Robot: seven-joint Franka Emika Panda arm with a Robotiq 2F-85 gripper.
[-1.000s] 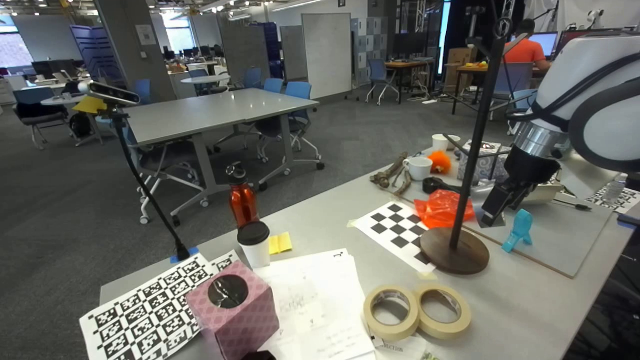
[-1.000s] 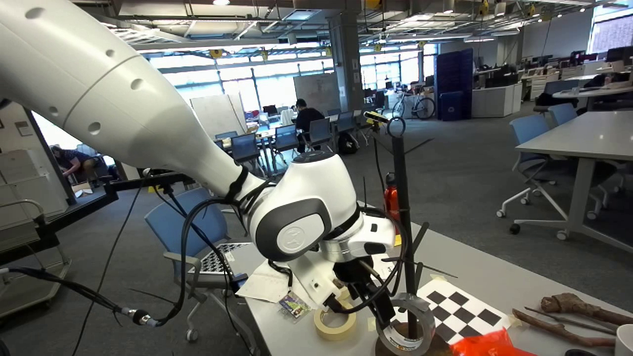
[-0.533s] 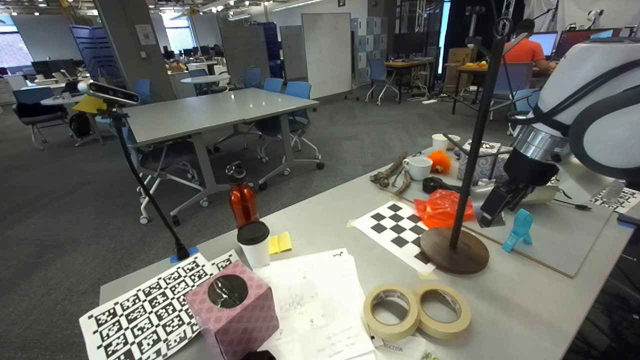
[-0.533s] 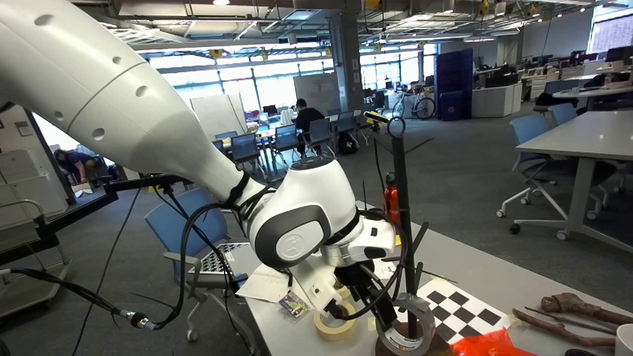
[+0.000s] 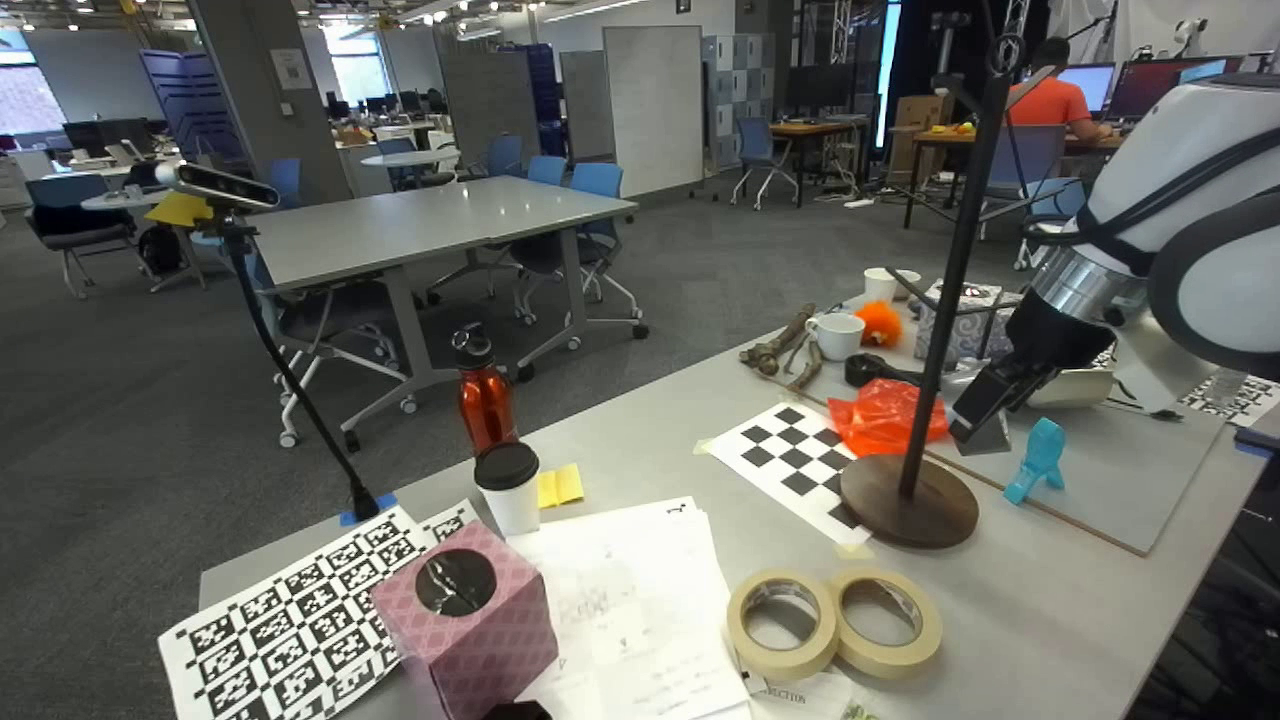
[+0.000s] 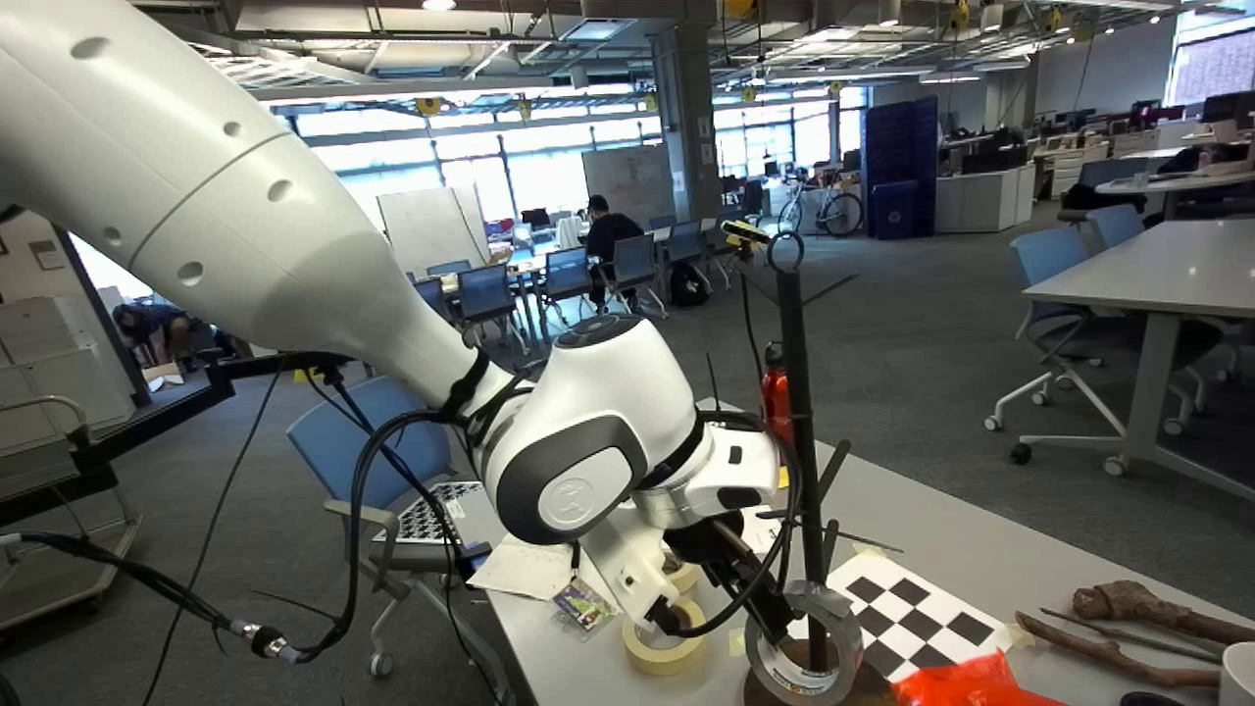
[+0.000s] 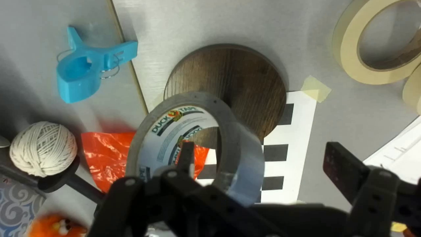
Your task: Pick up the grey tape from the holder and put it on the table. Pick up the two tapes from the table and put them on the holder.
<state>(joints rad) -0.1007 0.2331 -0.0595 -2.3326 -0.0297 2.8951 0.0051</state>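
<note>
Wrist view: gripper [image 7: 260, 153] fingers spread wide, nothing clamped between them. Finger at frame left overlaps the hole of the grey tape [image 7: 245, 158], lower centre; finger at frame right stands clear of its outer wall. Grey tape sits at the holder [image 6: 798, 373]; around or beside the pole, cannot tell. The two tapes [image 5: 828, 635] lie on the table [image 5: 1050, 620], lower right in an exterior view, touching.

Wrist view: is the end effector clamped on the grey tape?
No, the end effector has its jaws spread, with a visible gap between one finger and the grey tape.
</note>
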